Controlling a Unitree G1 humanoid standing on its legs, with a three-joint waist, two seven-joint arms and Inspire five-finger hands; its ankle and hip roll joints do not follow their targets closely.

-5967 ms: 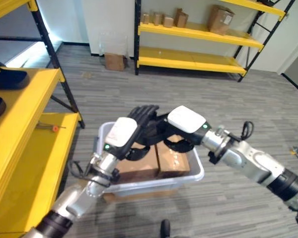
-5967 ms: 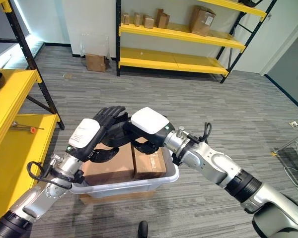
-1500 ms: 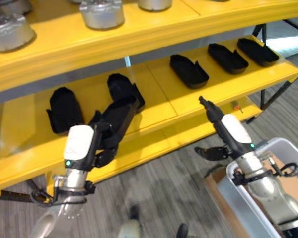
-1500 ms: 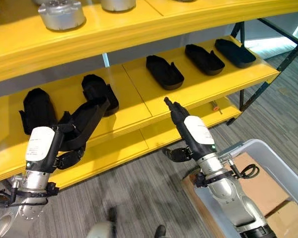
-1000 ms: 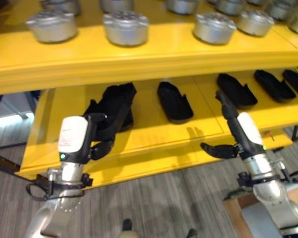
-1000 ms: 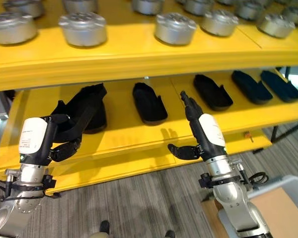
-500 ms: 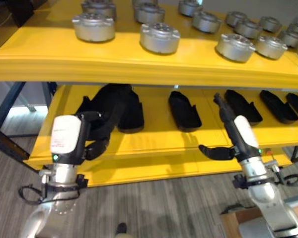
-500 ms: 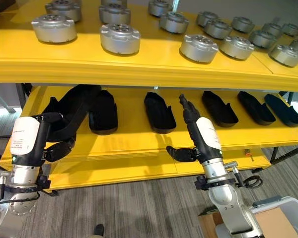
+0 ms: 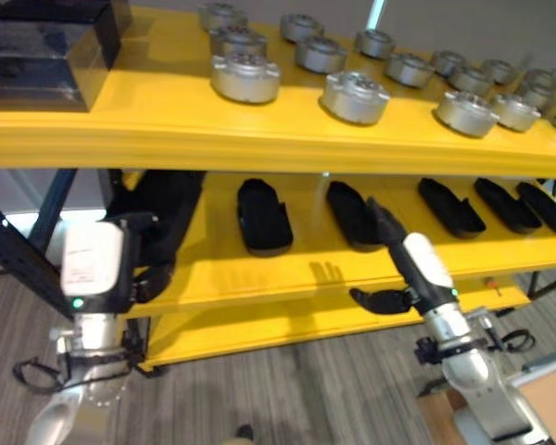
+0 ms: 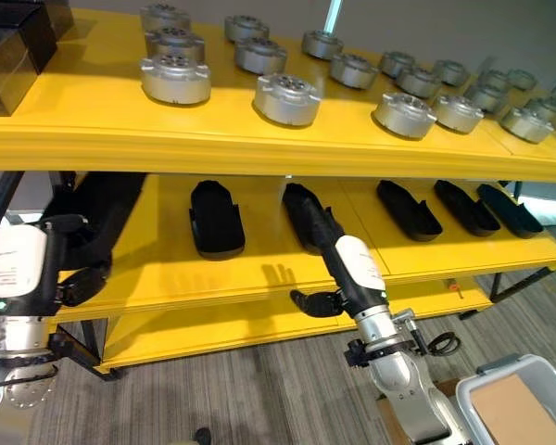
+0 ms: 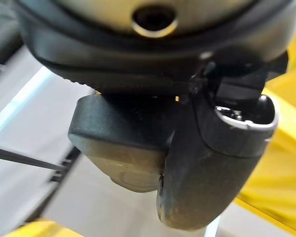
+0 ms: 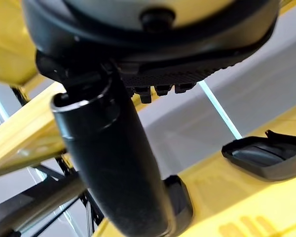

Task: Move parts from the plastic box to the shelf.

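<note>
— How are the arms set?

— Both are raised toward the shelf [image 9: 259, 148]. The left hand [image 9: 146, 276] is up at the left end of the middle level, fingers curled tight on a held black part [image 9: 167, 209], which stands up from the fist and reaches in under the top level. Whether it touches the board, I cannot tell.

— And the other?

— The right hand [image 9: 412, 264] points at the front edge of the middle level near its centre, fingers [image 9: 387, 225] straight and together, thumb [image 9: 375, 298] stuck out sideways, nothing in it.

— Counts?

— Five lying black parts [image 9: 264, 215] sit in a row along the middle level, plus the one being carried: six. On the top level there are well over a dozen silver round castings [image 9: 246, 76]; the rows run past the right end, so there's no exact number. Two black boxes sit at the top level's left end.

— The plastic box?

— The plastic box [image 10: 474, 394] is on a cardboard carton off the shelf's right end, with a carton [image 10: 519, 408] inside.
</note>
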